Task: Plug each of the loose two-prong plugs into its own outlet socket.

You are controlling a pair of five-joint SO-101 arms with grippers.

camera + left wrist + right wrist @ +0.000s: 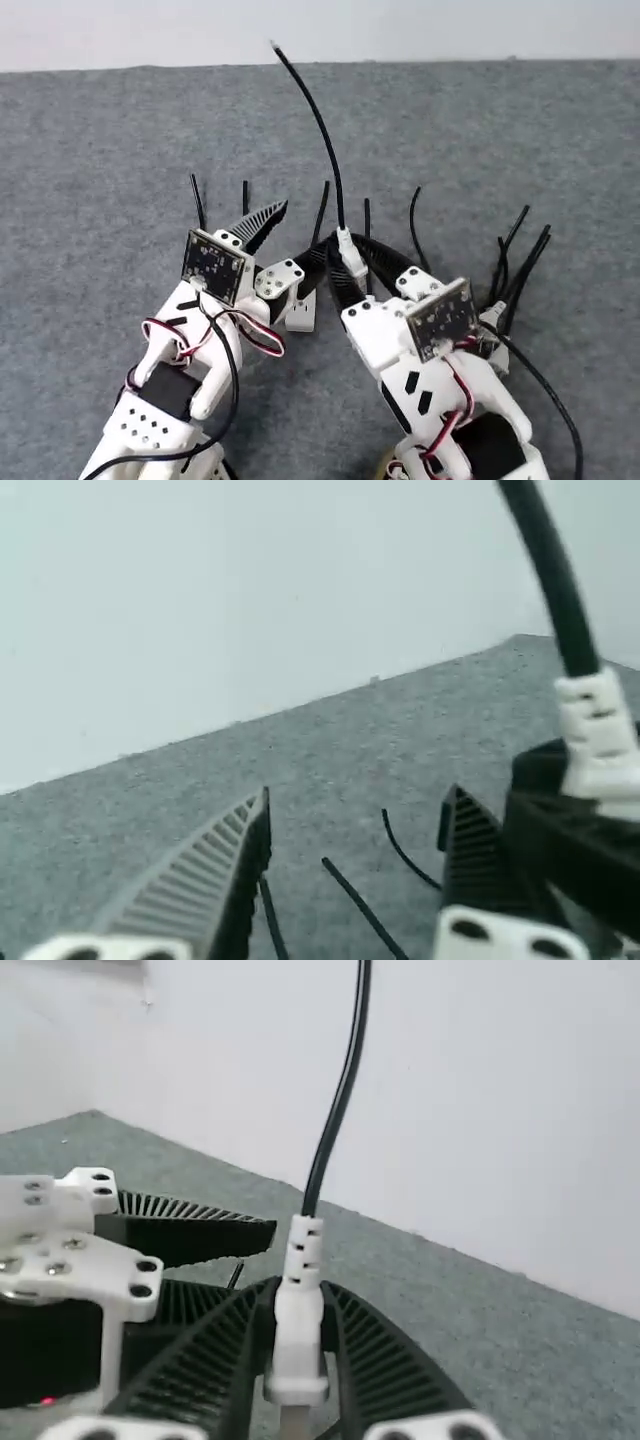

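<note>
Right gripper (300, 1292) clamps the white plug (297, 1355) upright between its jaws.

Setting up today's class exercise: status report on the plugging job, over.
Left gripper open, empty. Right gripper shut on white plug, cord arcing upward. Loose black strands on mat ahead.

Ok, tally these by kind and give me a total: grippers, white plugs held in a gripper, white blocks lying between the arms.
Grippers: 2, the left gripper, open, and the right gripper
Held white plug, in the right gripper: 1
Lying white block, between the arms: 1
Total: 4
</note>
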